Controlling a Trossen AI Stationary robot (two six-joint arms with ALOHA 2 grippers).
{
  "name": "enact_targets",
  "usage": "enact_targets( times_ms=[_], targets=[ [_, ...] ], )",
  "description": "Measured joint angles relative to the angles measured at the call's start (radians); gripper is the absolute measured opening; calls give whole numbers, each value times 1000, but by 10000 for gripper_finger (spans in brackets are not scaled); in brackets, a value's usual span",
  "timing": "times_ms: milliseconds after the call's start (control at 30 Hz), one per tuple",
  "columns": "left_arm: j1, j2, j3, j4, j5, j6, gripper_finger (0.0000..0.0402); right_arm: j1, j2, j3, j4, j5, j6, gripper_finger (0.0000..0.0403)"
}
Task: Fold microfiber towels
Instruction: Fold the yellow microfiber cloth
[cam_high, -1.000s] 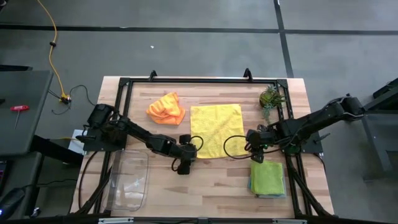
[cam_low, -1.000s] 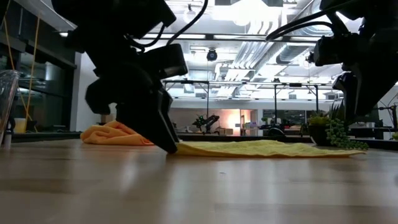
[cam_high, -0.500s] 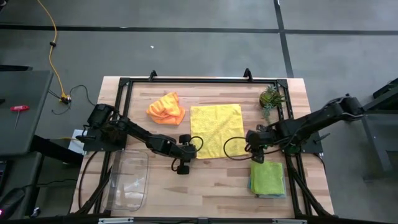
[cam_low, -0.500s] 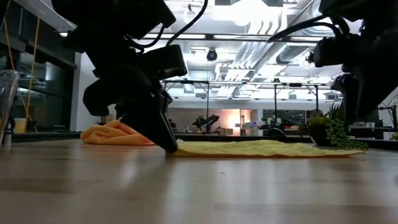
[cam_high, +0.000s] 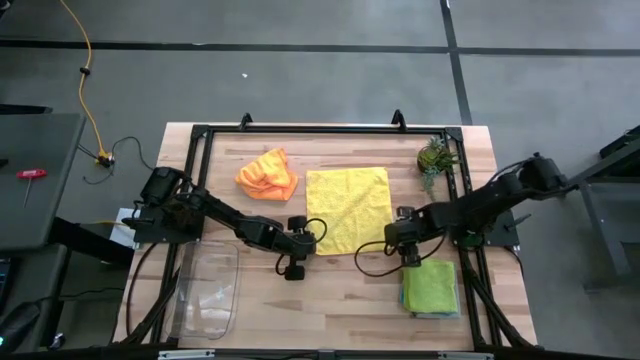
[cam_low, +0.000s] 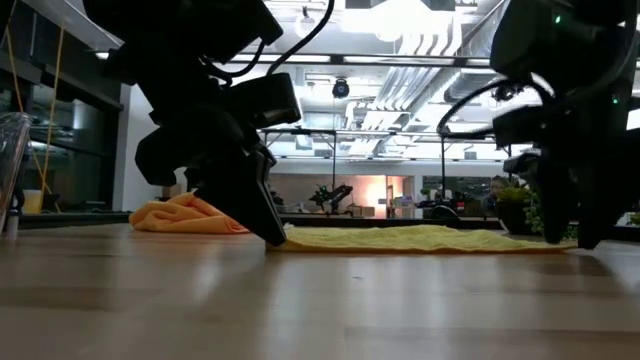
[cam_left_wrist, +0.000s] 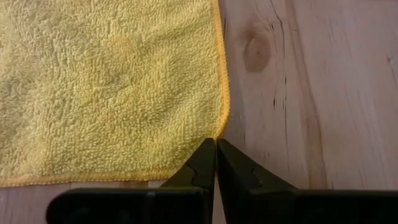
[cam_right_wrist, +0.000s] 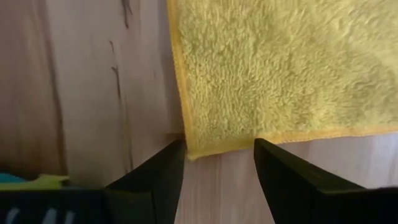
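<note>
Yellow towel (cam_high: 348, 209) lies spread flat near the middle of the table (cam_high: 340, 300), roughly square, nap looped and fuzzy, hem stitched in a slightly darker yellow; the near edge shows a slight wave in the low view. Orange towel (cam_high: 268, 174) sits crumpled in a loose heap to the far left of it, just apart. Lime green towel (cam_high: 430, 285) is folded and lies on top of a small stack at the near right, with a teal blue edge (cam_high: 404, 296) showing beneath. Left gripper (cam_high: 300, 240) is down at the yellow towel's near-left corner; in the left wrist view its fingers (cam_left_wrist: 202, 165) are pressed together at the very tip of the corner hem, and whether any cloth is actually caught between them cannot be told. Right gripper (cam_high: 398, 243) is at the near-right corner, fingers (cam_right_wrist: 155, 177) spread wide and straddling that corner from either side, nothing held. Compared with a second ago: the left fingers have gone from spread apart to fully closed, with the arm otherwise in the same place; the right arm has barely moved sideways from its spot just off the near-right corner, and in the low view it has dropped down to the table surface. Towels, clear plastic tray (cam_high: 208, 290) and plant (cam_high: 435, 157) are unmoved.
</note>
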Motion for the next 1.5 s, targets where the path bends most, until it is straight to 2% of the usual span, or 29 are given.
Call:
enact_targets(
  times_ms=[367,800,967,1133,1267,1500],
  targets=[
    [0,-1,0,-1,-2,-23,1,40,29,3,7,32,-17,133],
    [0,-24,0,-27,-1,-25,0,67,9,-2,-7,23,157,8],
    [2,-66,0,-76,2,-25,0,32,-35,-3,-13,-46,219,7],
    [7,-125,-1,-123,19,-26,0,-12,-89,-3,-11,-212,242,3],
    [40,-180,0,-136,58,-50,0,-52,-146,-2,-9,-300,278,1],
    [164,-245,0,-135,58,-68,0,-140,-260,-1,1,-314,375,1]
  ],
)
